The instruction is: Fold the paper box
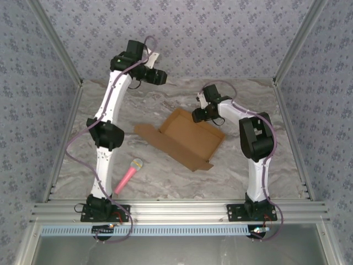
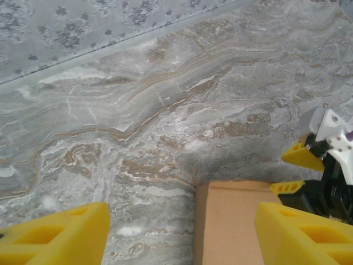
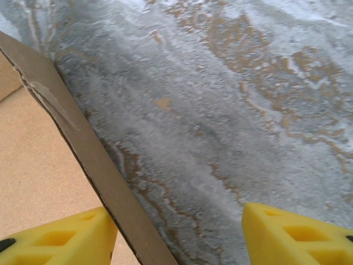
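Paper box (image 1: 187, 138) lies open mid-bench (image 1: 165, 185), one long flap reaching left. The right end effector (image 1: 197, 116) is at the box's far right edge with its jaws spread wide, straddling the raised cardboard wall. One finger (image 3: 55, 240) sits just beside the wall over the box's inside, the other out over the marble, with no squeeze on it. The left end effector (image 1: 159, 77) hangs beyond the box's far corner, apart from it, jaws wide and nothing between them. A pink microphone (image 1: 128, 175) lies near left, beside the left arm.
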Controlling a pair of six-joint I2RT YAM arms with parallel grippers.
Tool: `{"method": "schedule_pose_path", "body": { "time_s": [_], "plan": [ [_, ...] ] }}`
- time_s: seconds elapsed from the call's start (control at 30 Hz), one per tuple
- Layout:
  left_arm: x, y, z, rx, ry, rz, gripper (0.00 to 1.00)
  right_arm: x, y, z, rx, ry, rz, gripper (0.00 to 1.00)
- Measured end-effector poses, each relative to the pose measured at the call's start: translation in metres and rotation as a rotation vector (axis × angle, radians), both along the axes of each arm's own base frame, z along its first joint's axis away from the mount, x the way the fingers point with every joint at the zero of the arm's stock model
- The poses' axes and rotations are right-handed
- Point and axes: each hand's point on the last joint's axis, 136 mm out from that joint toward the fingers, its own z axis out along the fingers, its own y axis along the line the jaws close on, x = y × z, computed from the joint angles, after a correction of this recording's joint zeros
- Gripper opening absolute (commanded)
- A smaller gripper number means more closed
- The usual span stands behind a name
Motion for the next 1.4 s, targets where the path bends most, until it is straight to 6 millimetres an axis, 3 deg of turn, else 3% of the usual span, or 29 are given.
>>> {"method": "schedule_pose_path", "body": {
  "time_s": [0.17,0.3,0.47,0.57,0.77,1.0,1.2,1.4],
  "plan": [
    [-0.007,0.021,-0.006,0.011,0.047,0.044,0.70,0.013,-0.035,0.000,0.019,0.012,-0.100,0.53],
    [-0.012,0.038,-0.012,0.010,0.072,0.087,0.70,0.021,-0.077,-0.003,0.067,0.030,-0.222,0.50],
    [-0.015,0.069,-0.017,-0.012,0.078,0.166,0.70,0.001,-0.130,-0.016,0.171,0.085,-0.383,0.50],
    [-0.020,0.090,-0.023,-0.027,0.081,0.229,0.69,-0.019,-0.140,-0.022,0.239,0.112,-0.434,0.56],
    [-0.046,0.125,-0.045,-0.049,0.083,0.354,0.69,-0.043,-0.117,-0.016,0.387,0.100,-0.436,0.70],
    [-0.093,0.134,-0.077,-0.091,0.078,0.439,0.70,-0.073,-0.091,-0.011,0.476,0.103,-0.436,0.74],
    [-0.125,0.143,-0.102,-0.123,0.068,0.512,0.69,-0.098,-0.040,-0.006,0.510,0.111,-0.365,0.76],
    [-0.149,0.156,-0.113,-0.128,0.039,0.587,0.70,-0.113,0.009,-0.002,0.532,0.116,-0.275,0.80]
  ]
}}
